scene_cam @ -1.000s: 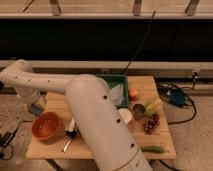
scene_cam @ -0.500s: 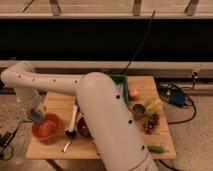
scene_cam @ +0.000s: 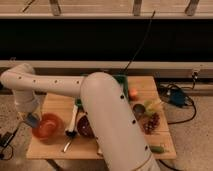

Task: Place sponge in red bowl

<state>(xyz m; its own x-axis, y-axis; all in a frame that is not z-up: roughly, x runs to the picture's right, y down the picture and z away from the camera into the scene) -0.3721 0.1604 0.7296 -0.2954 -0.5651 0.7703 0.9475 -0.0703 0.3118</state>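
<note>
Fingers release our blue-grey sponge (scene_cam: 33, 120), opening at the end of the gripper (scene_cam: 32, 119), which hangs at the table's nine o'clock edge. Our white arm (scene_cam: 75, 87) sweeps across the wooden table (scene_cam: 150, 85) from the big housing at six o'clock. The red bowl (scene_cam: 47, 127) sits just at three o'clock of the sponge, touching or nearly so; the dark bowl (scene_cam: 86, 127) lies further toward three. We are already releasing the sponge at the bowl's edge.

Dim, warm-tinted, soft overall blur
</note>
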